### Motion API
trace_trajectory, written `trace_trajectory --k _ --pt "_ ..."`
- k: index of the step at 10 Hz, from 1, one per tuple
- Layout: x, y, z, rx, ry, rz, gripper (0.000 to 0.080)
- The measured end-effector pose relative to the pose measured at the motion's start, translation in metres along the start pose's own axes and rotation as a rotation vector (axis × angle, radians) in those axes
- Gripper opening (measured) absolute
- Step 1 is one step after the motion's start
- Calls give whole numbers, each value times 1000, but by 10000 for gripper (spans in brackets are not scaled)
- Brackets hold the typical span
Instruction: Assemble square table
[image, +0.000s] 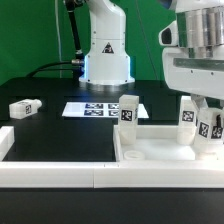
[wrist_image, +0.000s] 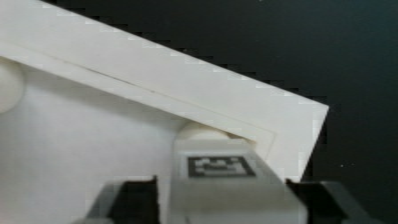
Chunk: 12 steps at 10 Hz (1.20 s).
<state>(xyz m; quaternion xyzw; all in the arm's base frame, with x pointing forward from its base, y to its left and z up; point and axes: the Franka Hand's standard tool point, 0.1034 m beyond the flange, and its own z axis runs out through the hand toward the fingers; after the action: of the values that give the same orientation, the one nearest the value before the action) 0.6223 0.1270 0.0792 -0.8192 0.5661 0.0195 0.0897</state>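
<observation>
Square table top (image: 165, 158) lay flat on the black table (image: 60, 135), at the exterior view's right, with its raised rim up. It sat just behind the long white rail (image: 50, 172) at the front.

My pincer (wrist_image: 217, 205) hung over one corner of the top, far over at the exterior view's right. A tagged leg (wrist_image: 217, 165) stood between my two fingers (wrist_image: 134, 200). It stood in that corner of the top, just inside the rim. My fingers were partly apart, one on each side of the leg and very near it. The wrist view was blurry there. So I could not tell if my fingers were squeezing the leg or only standing beside it.

In the exterior view, two white pieces with tags stood close together under my hand. From that side I could not tell which one was between my fingers.

A second leg (image: 128, 112) stood upright at the corner of the top nearer the exterior view's left. A third leg (image: 22, 107) lay on the black table, well apart from the top, far at the exterior view's left. The marker board (image: 100, 108) lay flat behind the top, between it and the white robot base (image: 105, 50).
</observation>
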Motion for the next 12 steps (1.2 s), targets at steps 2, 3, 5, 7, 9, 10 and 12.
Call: trace_trajectory --k 2,3,5,7,9,10,12 --pt "1 3 1 -24 -8 -220 502" --pt "5 4 0 -39 -19 -390 622" --pt "4 2 0 -74 -36 -670 641" --pt "5 3 0 -73 -43 -849 649" --pt "8 1 -3 -100 -18 -1132 649" --pt "9 -3 -3 -102 1 -1274 649" --pt "10 -4 -3 -96 4 -1329 649"
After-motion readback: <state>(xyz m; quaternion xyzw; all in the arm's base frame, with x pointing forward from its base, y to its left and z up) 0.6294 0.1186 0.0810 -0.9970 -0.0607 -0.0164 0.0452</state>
